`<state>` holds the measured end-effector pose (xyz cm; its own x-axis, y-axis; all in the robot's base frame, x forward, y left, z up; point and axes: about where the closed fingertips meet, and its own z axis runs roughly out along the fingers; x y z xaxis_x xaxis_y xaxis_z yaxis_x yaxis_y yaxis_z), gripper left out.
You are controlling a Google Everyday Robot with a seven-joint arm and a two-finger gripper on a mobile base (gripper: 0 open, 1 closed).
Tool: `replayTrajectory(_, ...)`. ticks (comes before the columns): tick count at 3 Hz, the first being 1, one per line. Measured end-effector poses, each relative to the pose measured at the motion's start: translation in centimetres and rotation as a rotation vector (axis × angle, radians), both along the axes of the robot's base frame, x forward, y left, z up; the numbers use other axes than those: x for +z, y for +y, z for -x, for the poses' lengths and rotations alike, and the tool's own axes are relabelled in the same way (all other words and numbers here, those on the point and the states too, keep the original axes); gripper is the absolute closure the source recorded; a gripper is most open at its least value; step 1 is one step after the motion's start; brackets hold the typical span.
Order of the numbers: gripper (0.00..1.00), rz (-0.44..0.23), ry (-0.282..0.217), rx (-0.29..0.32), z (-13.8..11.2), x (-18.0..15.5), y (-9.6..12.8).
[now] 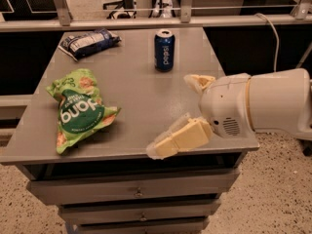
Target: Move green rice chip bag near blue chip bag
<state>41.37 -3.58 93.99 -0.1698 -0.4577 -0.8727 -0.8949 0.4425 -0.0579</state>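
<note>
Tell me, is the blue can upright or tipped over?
Upright: the Pepsi can stands on its base, top facing up. The hand, open, is over the front-right edge of the table, apart from the can.

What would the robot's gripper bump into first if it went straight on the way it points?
Probably the green rice chip bag. The gripper, jaws open, hovers over the table near its front edge and points across at the bag; its height is unclear.
</note>
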Motion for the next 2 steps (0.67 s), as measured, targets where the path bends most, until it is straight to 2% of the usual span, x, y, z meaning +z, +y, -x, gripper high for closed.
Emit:
replayTrajectory(1, 0.00, -0.077, -0.010, -0.015, -1.0, -2.4, 3.0)
replayTrajectory(2, 0.00, -0.160, -0.065, 0.016, -3.8, -4.0, 7.4)
